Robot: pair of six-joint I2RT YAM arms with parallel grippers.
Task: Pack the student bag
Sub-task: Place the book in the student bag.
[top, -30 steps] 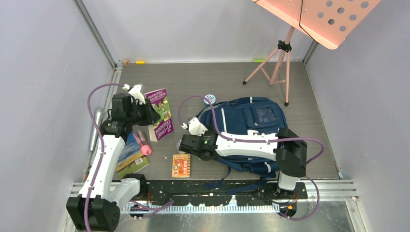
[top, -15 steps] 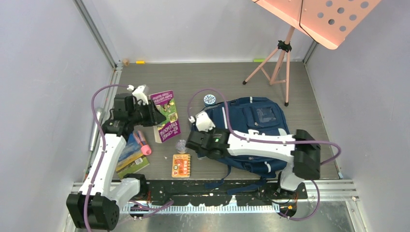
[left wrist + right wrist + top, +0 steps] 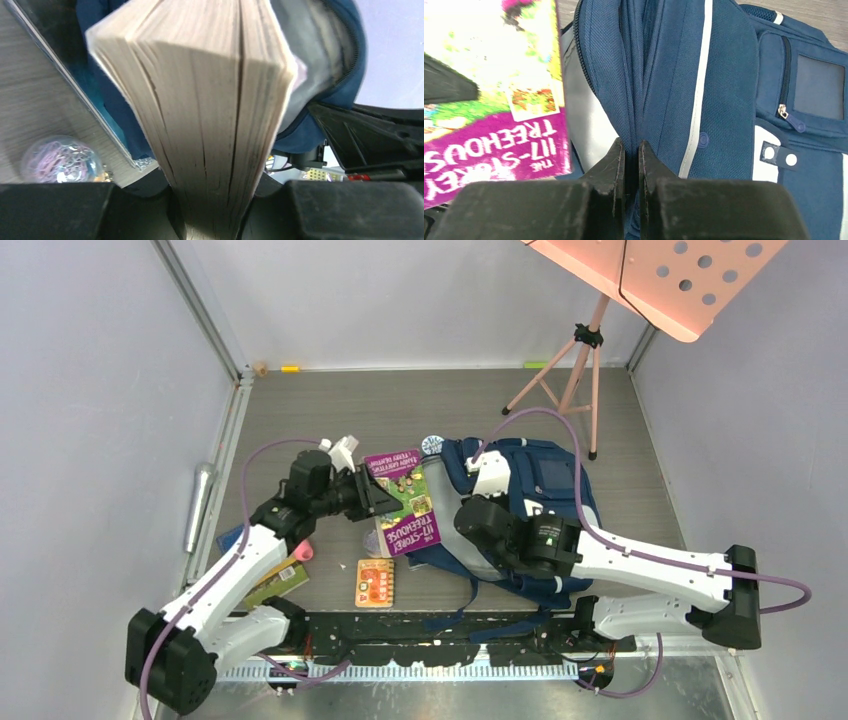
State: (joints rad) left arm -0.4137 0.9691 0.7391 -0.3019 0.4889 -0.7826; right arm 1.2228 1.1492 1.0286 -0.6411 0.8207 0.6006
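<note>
The student bag (image 3: 555, 475) is a navy backpack with pale stripes, lying right of centre. My right gripper (image 3: 472, 512) sits at its left, open side. In the right wrist view this gripper (image 3: 631, 150) is shut on a fold of the bag's blue fabric (image 3: 724, 75) beside the zip, holding the mouth open on a pale lining. My left gripper (image 3: 372, 495) is shut on a thick purple book (image 3: 405, 502) held at that mouth. The left wrist view shows the book's page edges (image 3: 215, 100) wedged between the fingers of my left gripper (image 3: 210, 210), with blue bag fabric behind.
A pink music stand's tripod (image 3: 565, 380) stands at the back right. An orange notebook (image 3: 376, 582), a clear ball of clips (image 3: 60, 160), a pink marker (image 3: 300, 552) and another book (image 3: 275, 578) lie front left. A round badge (image 3: 432, 445) lies beside the bag's top.
My left arm has carried the purple book rightward to the bag's mouth. My right gripper has shut on the bag's fabric and shifted right, pulling the opening up.
</note>
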